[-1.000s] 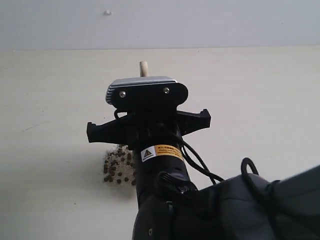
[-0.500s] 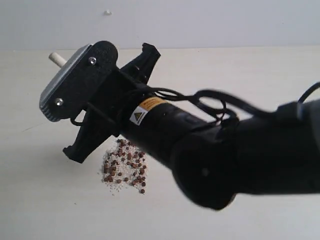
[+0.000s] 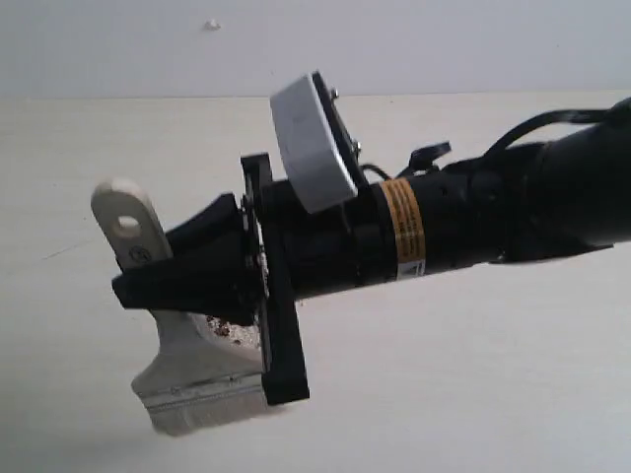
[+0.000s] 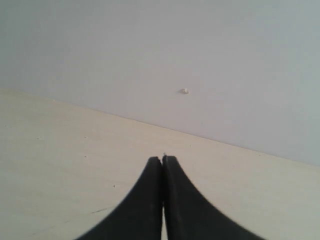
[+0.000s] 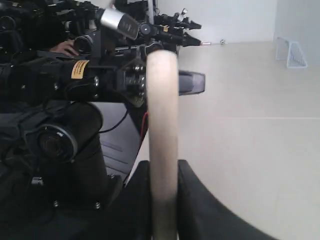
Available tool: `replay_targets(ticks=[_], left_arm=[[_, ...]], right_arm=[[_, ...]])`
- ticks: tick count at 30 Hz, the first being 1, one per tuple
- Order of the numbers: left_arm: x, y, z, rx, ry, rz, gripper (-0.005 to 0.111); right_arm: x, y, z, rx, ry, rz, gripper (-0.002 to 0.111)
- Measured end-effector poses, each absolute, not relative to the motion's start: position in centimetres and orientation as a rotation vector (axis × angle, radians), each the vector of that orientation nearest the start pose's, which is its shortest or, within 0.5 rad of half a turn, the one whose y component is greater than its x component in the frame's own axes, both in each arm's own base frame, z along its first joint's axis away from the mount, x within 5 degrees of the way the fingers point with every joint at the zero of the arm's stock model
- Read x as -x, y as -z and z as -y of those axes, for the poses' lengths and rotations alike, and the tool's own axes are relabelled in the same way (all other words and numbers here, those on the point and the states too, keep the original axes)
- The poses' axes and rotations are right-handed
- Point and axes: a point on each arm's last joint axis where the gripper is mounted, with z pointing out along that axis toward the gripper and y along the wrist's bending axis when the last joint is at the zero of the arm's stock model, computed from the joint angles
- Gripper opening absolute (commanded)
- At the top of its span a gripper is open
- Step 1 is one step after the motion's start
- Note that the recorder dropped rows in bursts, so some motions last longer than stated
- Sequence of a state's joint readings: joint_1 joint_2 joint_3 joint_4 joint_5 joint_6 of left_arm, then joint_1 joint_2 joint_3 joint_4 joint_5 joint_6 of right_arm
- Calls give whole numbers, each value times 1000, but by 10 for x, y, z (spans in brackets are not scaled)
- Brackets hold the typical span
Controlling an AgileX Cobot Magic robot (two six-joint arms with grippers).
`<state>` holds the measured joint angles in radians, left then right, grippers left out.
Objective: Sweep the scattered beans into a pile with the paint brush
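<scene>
1. Brush (image 3: pixel 192 360): held tilted, with the holed end of the handle up and the ferrule and white bristles low over the table (image 3: pixel 444 374). Whether the bristles touch the table cannot be told. A small dark round mark shows on the handle.
2. Beans (image 3: pixel 229 327): only a few reddish-brown ones with whitish grains show. They lie on the table just beside the brush's shoulder, and the rest are hidden behind the gripper.
3. Right gripper (image 3: pixel 158 271): reaches in from the right, across the middle. Its jaws are clamped on the brush handle partway along. The right wrist view shows the handle edge-on, pinched between both fingers.
4. Label (image 3: pixel 404 229): an orange-yellow band around the right arm behind the gripper. The print is too small to read.
5. Left gripper (image 4: pixel 162 162): the jaws are pressed together with nothing between them, pointing over bare table towards the wall (image 4: pixel 150 50).
6. Speck (image 4: pixel 185 91): a small white mark on the wall. No text is legible anywhere.
</scene>
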<state>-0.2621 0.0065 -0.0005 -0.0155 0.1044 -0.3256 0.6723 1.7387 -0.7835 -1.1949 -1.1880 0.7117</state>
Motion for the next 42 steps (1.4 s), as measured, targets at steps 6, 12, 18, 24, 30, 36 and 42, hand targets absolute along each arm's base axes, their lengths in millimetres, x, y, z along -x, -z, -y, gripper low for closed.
replay_targets(ticks=[6,12,18,24,30,36,42], left_arm=[[-55,-203,15,62,470,-1613,0],[-55,-203,15,62,470,-1613,0],[-55,-203,15,62,470,-1613,0],[-55,-203,15,62,470,-1613,0],[-55,-203,15,62,470,-1613,0],[-55,-203,15,62,470,-1613,0],[-55,-203,15,62,470,-1613,0]], right_arm=[[-201,-148,-252,1175,-1331,-1465,0],[-212,-136,-251,1069,-1299,-1515,0],[-233,-134,-248,1030,-1264,-1512,0],[-253,-144,-252,1020,-1209,-1469,0],[-266,-145,-258,1028,-1163,-1482,0],[-272,-149,-262,1024,-1147,-1483,0],[-266,-160,-262,1031,-1252,-1497,0]])
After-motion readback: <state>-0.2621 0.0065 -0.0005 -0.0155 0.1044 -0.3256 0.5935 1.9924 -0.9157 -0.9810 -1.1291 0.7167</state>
